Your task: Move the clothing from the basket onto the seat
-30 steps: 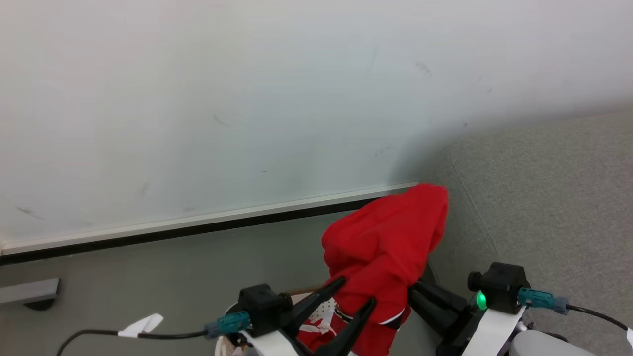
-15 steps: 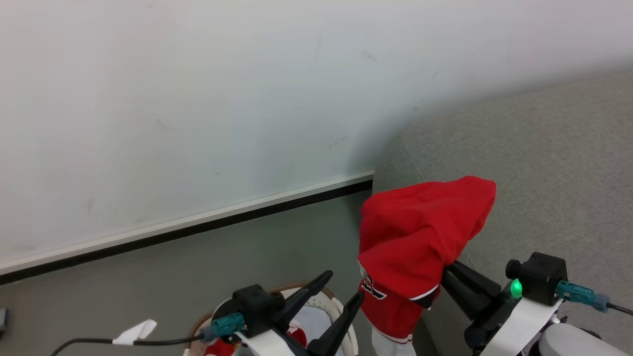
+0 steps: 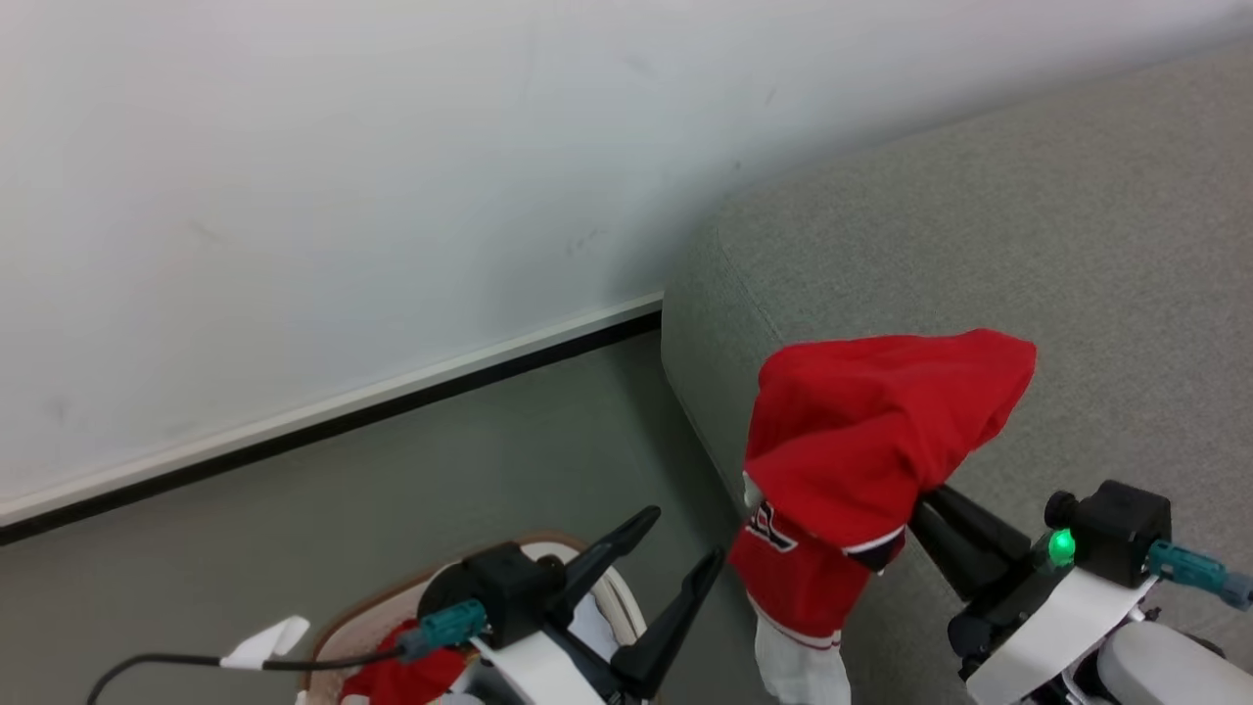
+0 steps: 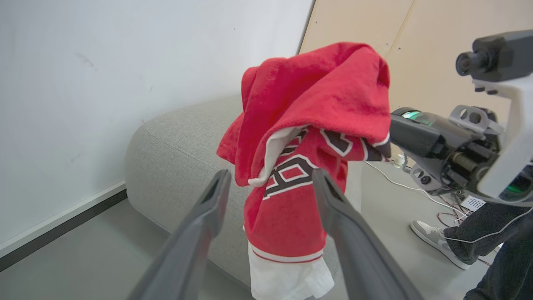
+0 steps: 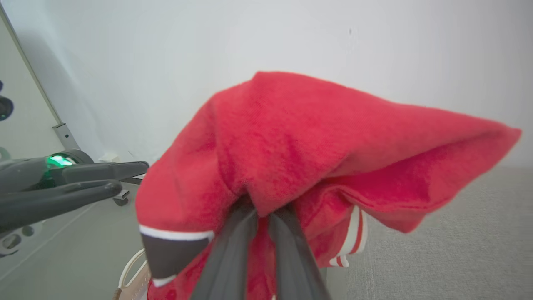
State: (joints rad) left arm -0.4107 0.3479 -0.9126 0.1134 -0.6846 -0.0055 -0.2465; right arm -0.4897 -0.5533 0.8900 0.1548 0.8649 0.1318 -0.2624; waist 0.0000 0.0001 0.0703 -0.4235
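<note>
A piece of the red clothing (image 3: 871,431) with white trim and black-and-white lettering is draped over my right gripper (image 3: 930,504), which is shut on it; the fingertips are buried in the cloth (image 5: 316,141). It hangs at the left edge of the grey seat (image 3: 979,215), its white hem dangling beside the seat's side. My left gripper (image 3: 680,537) stands open and empty, just left of the garment and above the basket (image 3: 392,602). More red clothing (image 3: 401,676) lies in the basket. In the left wrist view the garment (image 4: 308,96) hangs beyond the open fingers.
A white wall (image 3: 343,196) with a dark baseboard (image 3: 323,436) runs behind the grey floor (image 3: 440,490). In the left wrist view a person's shoe (image 4: 435,237) and dark trouser leg stand at the right, with cables on the floor.
The head view has turned toward the seat. My right gripper has carried the garment from above the basket to the seat's edge. My left gripper has stayed open.
</note>
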